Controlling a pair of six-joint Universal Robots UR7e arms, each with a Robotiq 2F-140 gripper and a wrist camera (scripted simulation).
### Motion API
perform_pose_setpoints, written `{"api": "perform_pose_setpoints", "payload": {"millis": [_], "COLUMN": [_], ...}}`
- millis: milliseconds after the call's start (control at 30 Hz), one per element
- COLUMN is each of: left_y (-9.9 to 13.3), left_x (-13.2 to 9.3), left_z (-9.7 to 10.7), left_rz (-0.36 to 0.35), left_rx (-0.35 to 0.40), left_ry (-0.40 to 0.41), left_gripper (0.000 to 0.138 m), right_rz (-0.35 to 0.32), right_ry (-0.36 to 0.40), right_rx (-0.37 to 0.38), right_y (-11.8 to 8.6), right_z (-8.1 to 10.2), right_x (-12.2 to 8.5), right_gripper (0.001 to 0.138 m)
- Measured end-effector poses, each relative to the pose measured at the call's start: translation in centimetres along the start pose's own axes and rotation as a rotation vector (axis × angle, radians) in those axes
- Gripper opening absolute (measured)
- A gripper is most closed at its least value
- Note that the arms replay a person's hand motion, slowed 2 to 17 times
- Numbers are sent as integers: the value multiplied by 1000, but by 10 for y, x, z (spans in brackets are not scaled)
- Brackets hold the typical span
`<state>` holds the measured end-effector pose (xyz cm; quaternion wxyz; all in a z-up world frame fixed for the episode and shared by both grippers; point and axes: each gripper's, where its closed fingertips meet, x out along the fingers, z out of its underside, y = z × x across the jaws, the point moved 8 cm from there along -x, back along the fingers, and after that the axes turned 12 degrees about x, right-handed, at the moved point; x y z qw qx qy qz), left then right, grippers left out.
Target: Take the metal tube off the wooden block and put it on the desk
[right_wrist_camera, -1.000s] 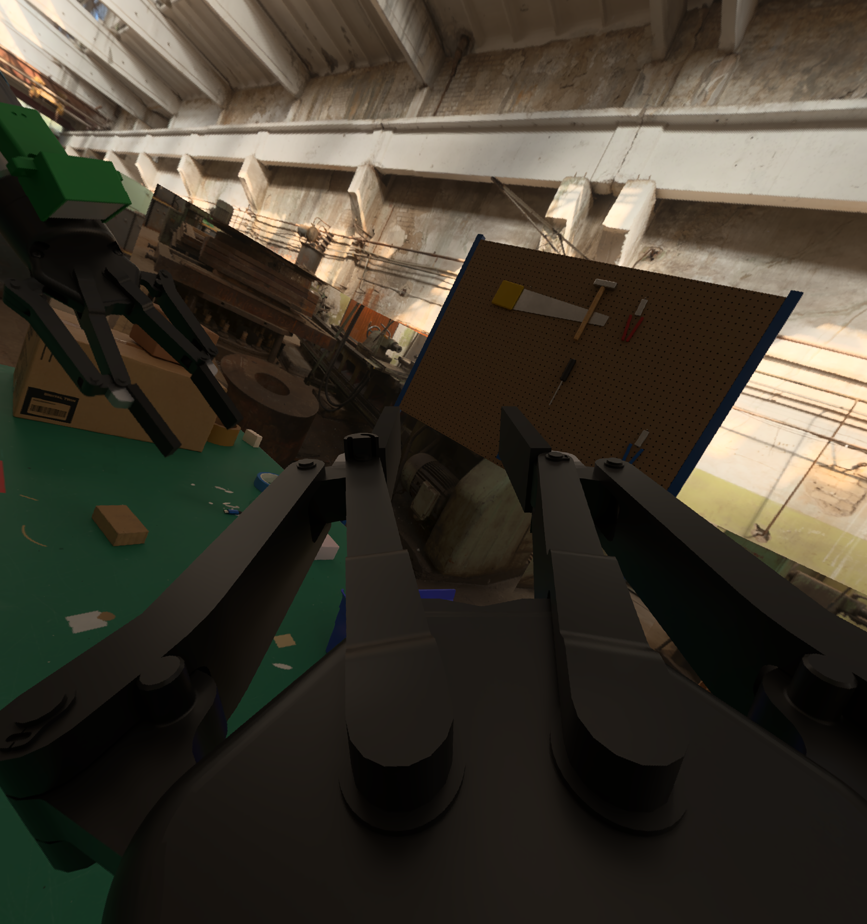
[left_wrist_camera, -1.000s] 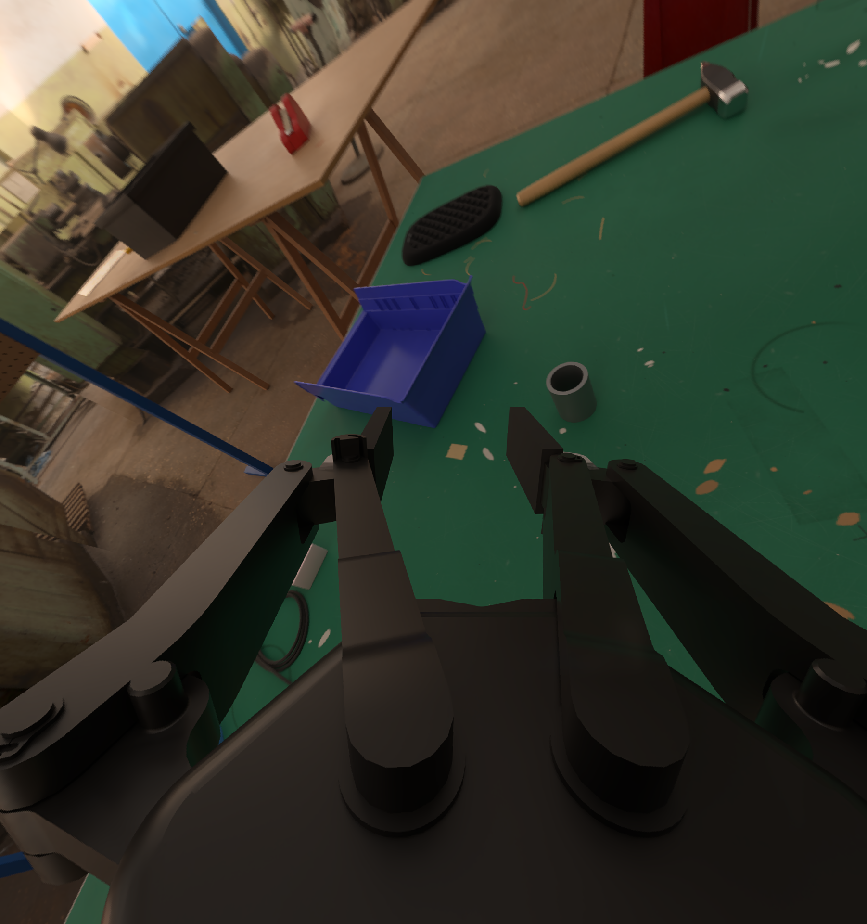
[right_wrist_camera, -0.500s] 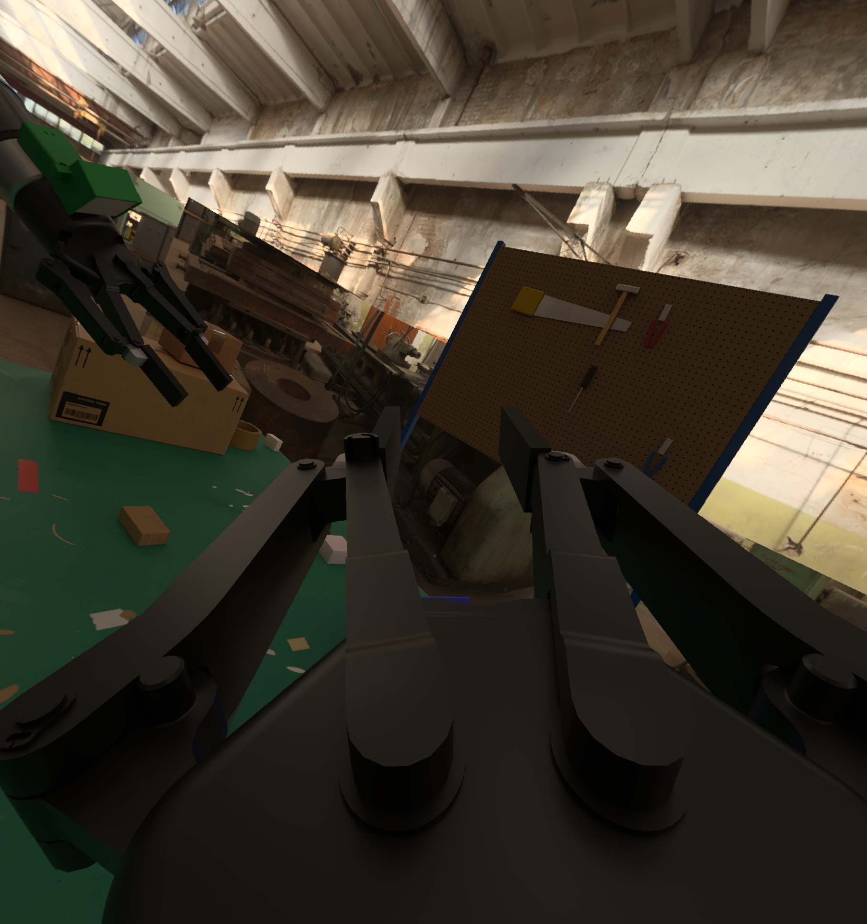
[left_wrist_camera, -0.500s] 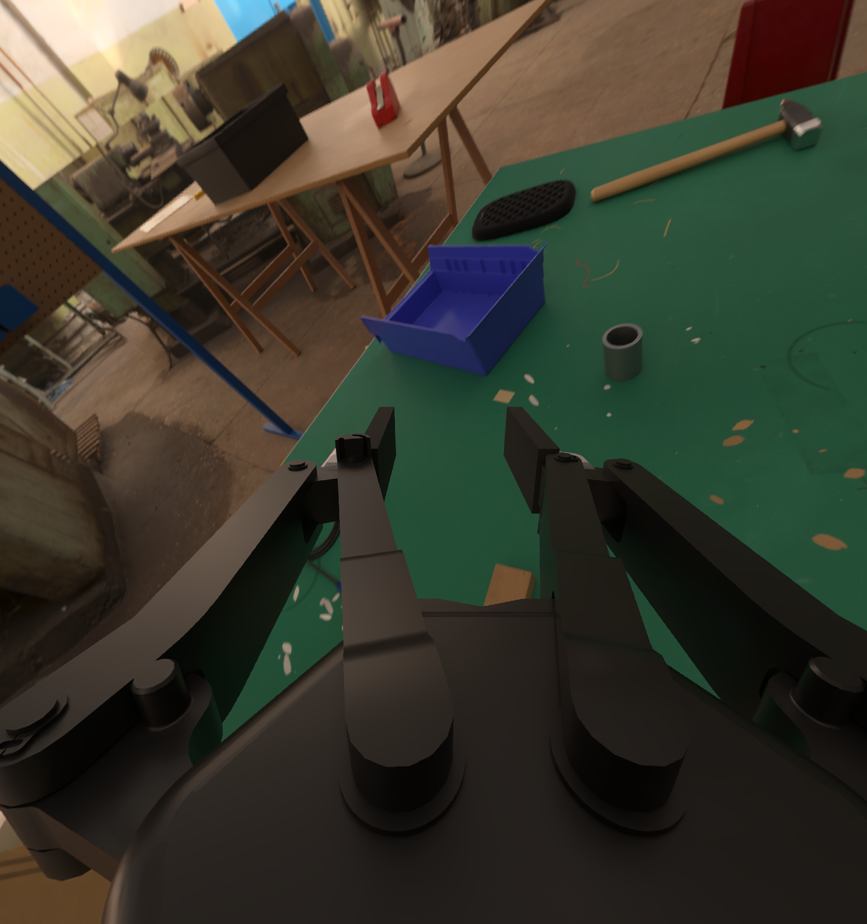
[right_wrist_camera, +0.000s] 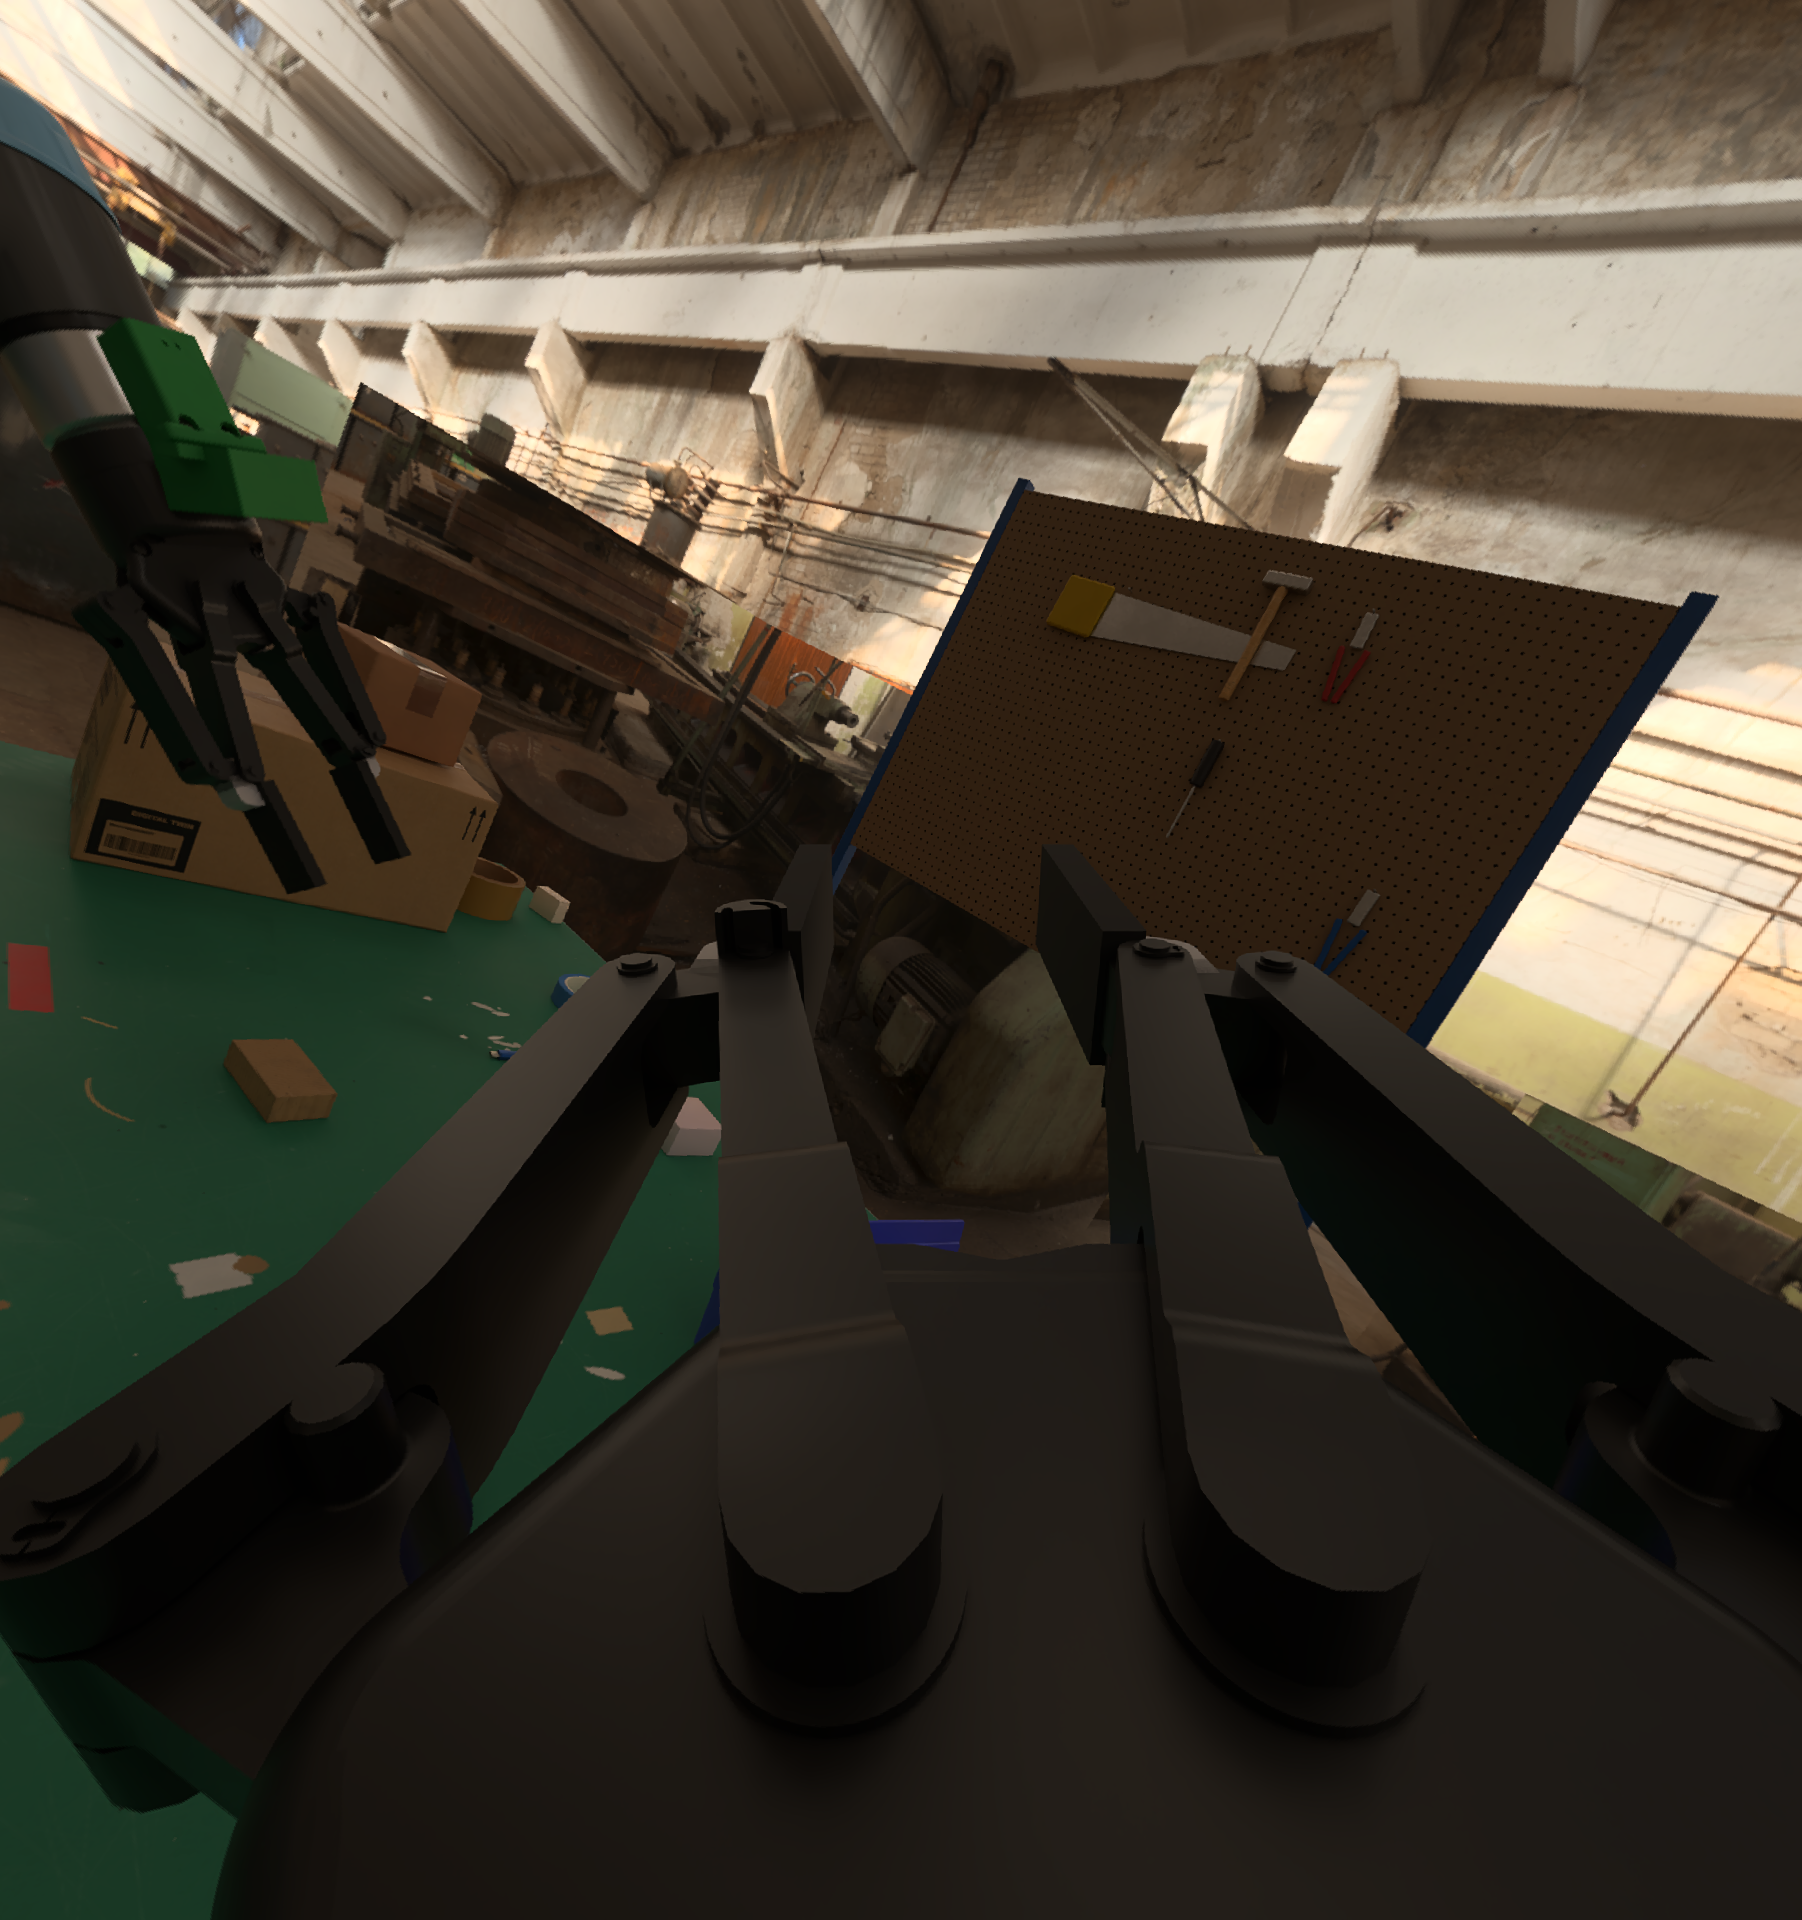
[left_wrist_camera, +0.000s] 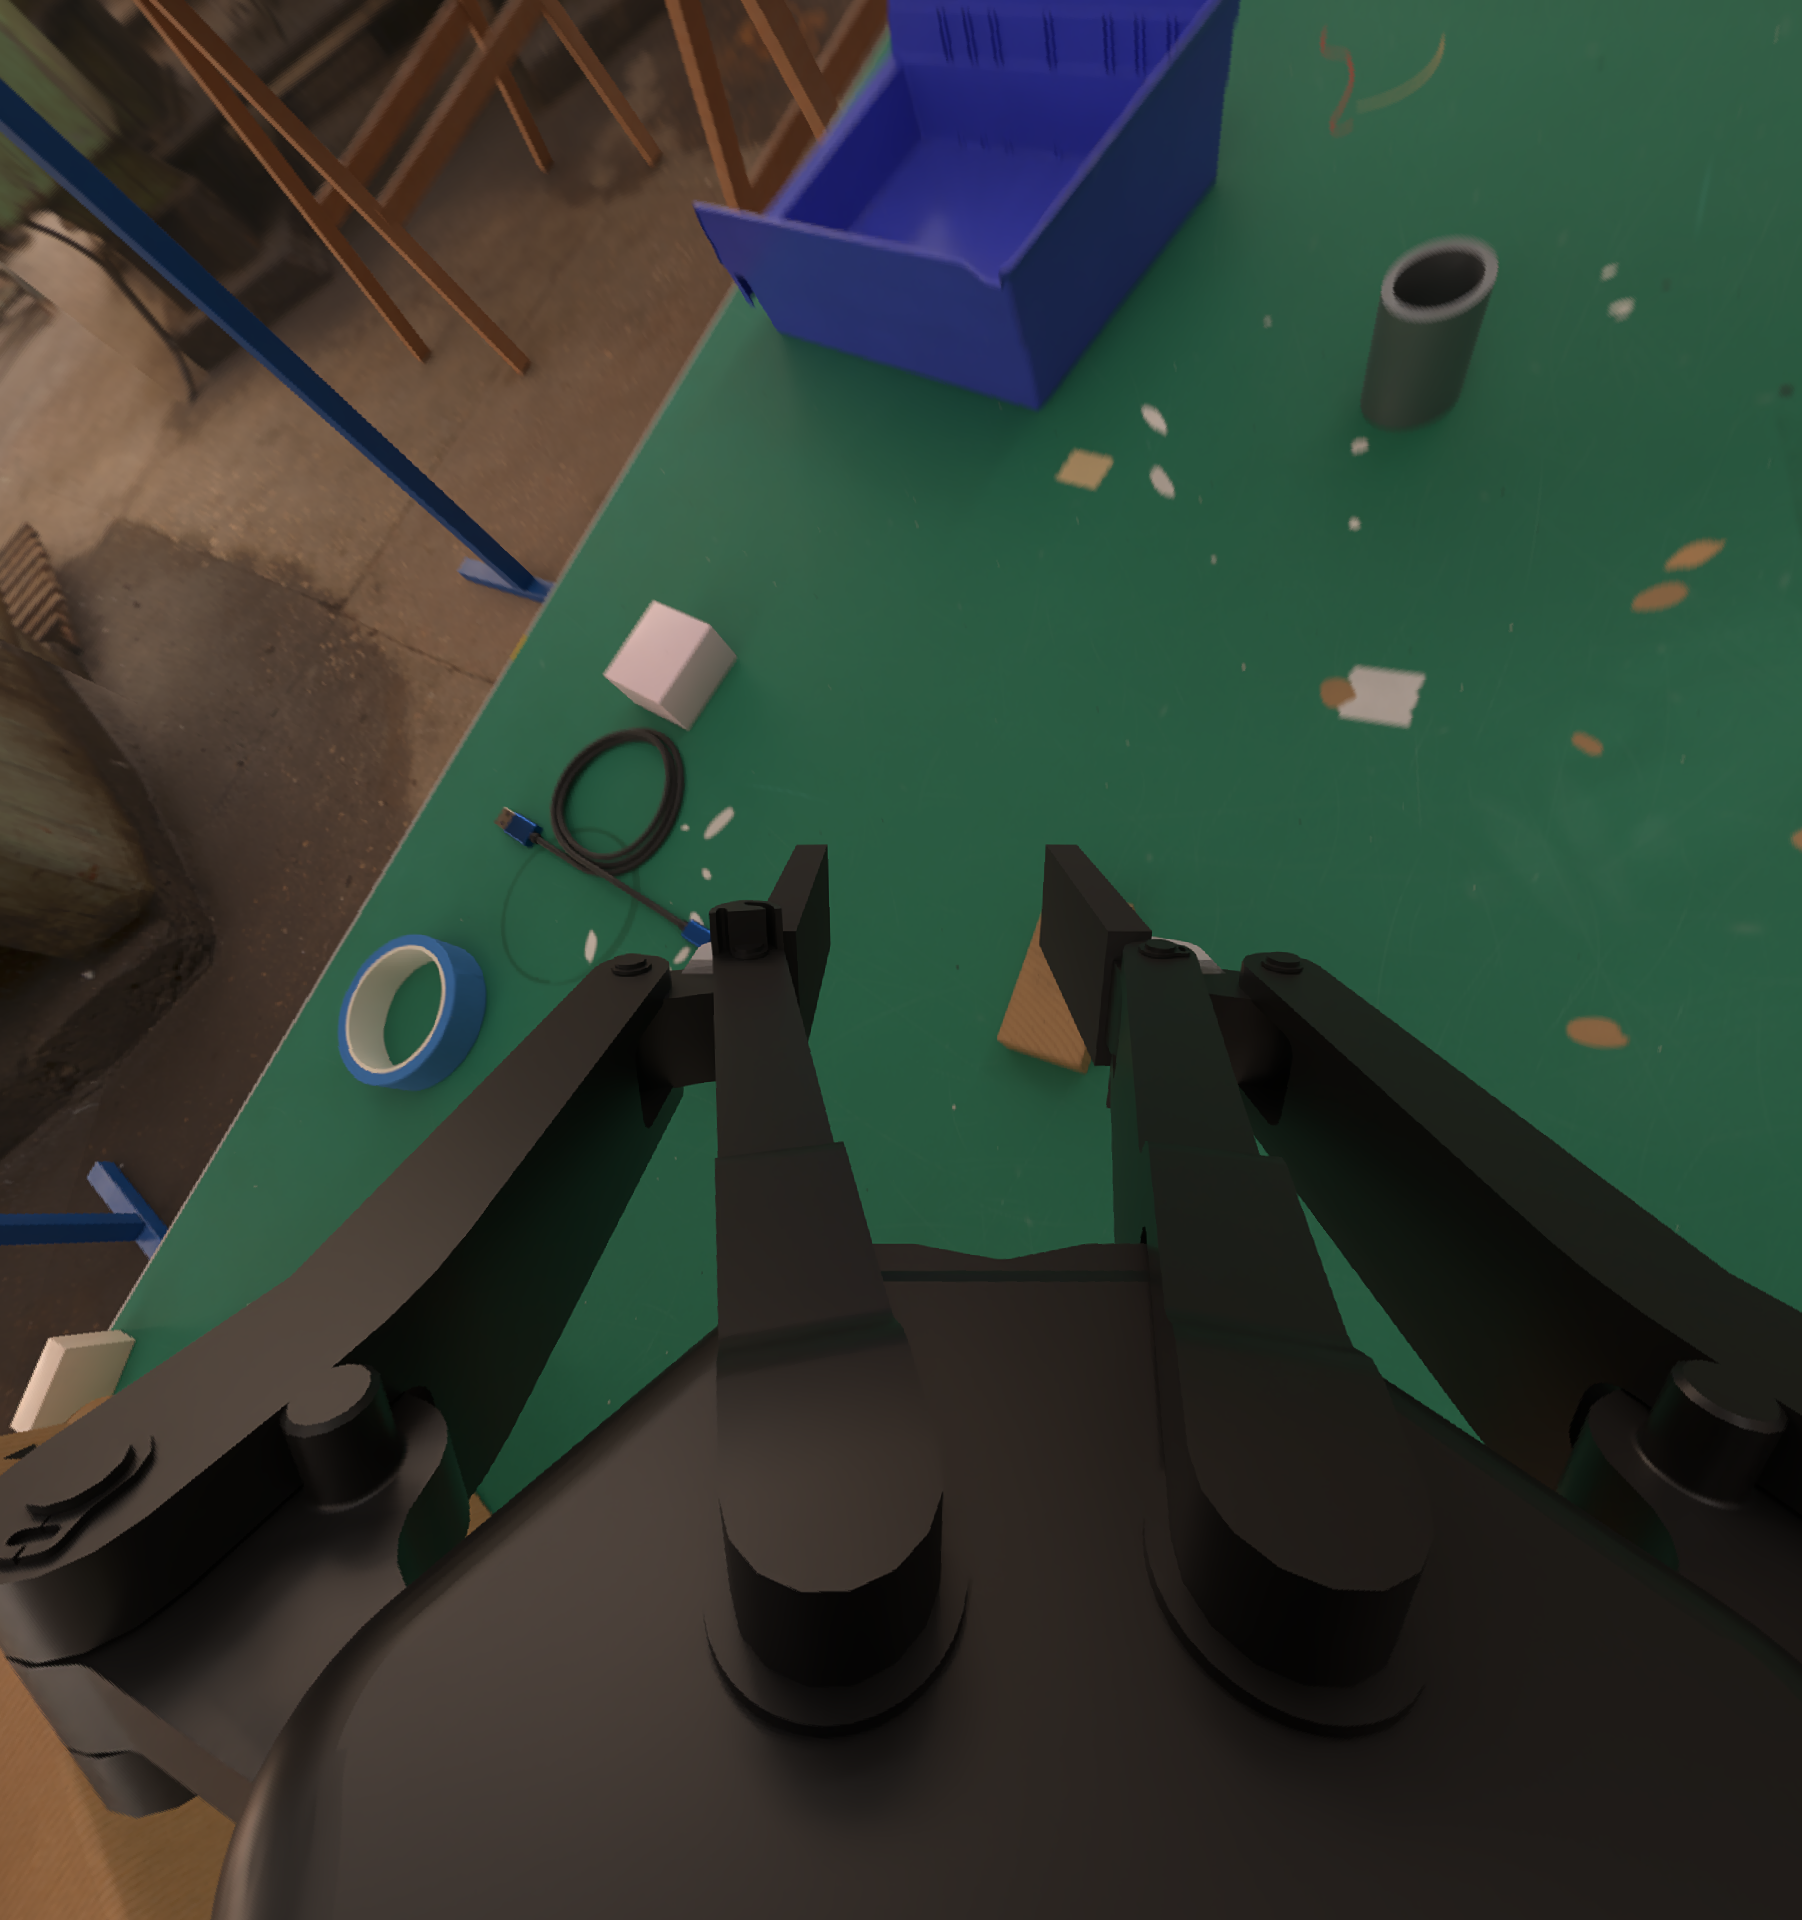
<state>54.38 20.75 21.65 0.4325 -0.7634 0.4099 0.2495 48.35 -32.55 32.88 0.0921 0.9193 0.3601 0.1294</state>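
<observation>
The grey metal tube (left_wrist_camera: 1422,332) stands upright on the green desk (left_wrist_camera: 980,675), beside the blue bin, apart from the wooden block. The wooden block (left_wrist_camera: 1042,1013) lies on the desk, partly hidden behind my left gripper's right finger; it also shows in the right wrist view (right_wrist_camera: 279,1081). My left gripper (left_wrist_camera: 933,894) is open and empty, hovering above the desk next to the block, also seen from the right wrist view (right_wrist_camera: 331,831). My right gripper (right_wrist_camera: 933,904) is open and empty, pointing past the desk edge toward a pegboard.
A blue bin (left_wrist_camera: 980,208) sits at the far desk edge. A white cube (left_wrist_camera: 668,665), a coiled black cable (left_wrist_camera: 616,800) and a blue tape roll (left_wrist_camera: 414,1013) lie along the left edge. Cardboard boxes (right_wrist_camera: 273,821) stand behind the left gripper. A pegboard (right_wrist_camera: 1271,790) stands beyond the desk.
The left gripper has drawn back from the tube and tipped downward; the wooden block has come into its view. The right wrist view has shifted slightly. Both grippers stay open.
</observation>
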Motion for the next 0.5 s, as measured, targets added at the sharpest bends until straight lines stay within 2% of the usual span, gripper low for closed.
{"api": "perform_pose_setpoints", "payload": {"millis": [300, 500], "left_y": [14, 18], "left_x": [25, 40], "left_z": [18, 26], "left_rz": [92, 147], "left_rx": [143, 181], "left_ry": [-132, -189], "left_gripper": [53, 51], "right_rz": [-8, -17], "right_ry": [23, 38], "right_rx": [21, 36], "right_y": [1, 1], "right_z": [-2, -3], "right_x": [-4, -6], "right_gripper": [53, 53]}}
